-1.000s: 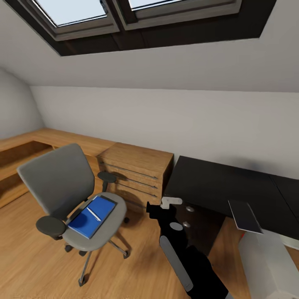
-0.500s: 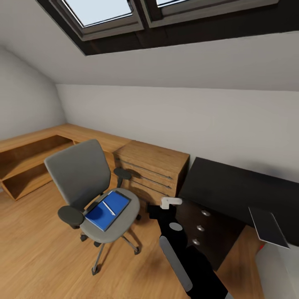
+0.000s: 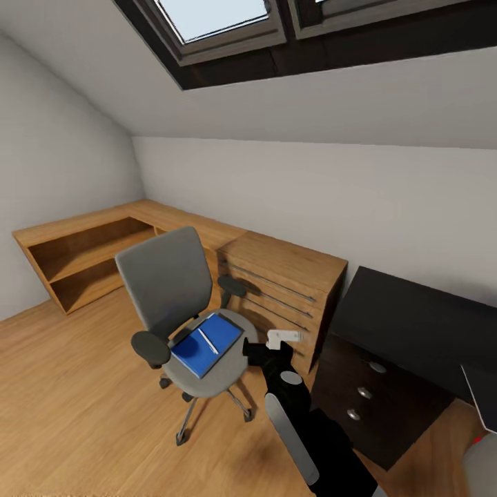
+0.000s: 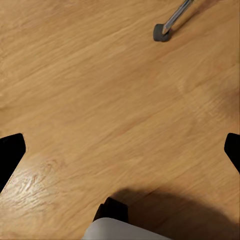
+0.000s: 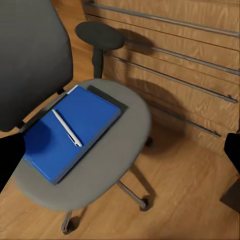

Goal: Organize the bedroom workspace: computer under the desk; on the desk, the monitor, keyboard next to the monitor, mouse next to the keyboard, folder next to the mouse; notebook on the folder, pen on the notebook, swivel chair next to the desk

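Observation:
The grey swivel chair stands on the wooden floor in front of a wooden dresser, left of the black desk. On its seat lies the blue folder with the whitish pen on top of it. A thin grey edge shows along the folder's far side; I cannot tell whether it is the notebook. My right gripper hangs open a little above and in front of the seat, holding nothing. My left gripper is open over bare floor near a chair castor.
The wooden dresser stands between chair and desk, its rail handles close to the seat. A low wooden shelf unit runs along the left wall. The desk has silver-knobbed drawers. A dark flat panel is cut off at the right edge.
The whole picture has shifted rightward, so the camera has turned left; chair, dresser and desk sit further right in view. The arm keeps its place in the picture.

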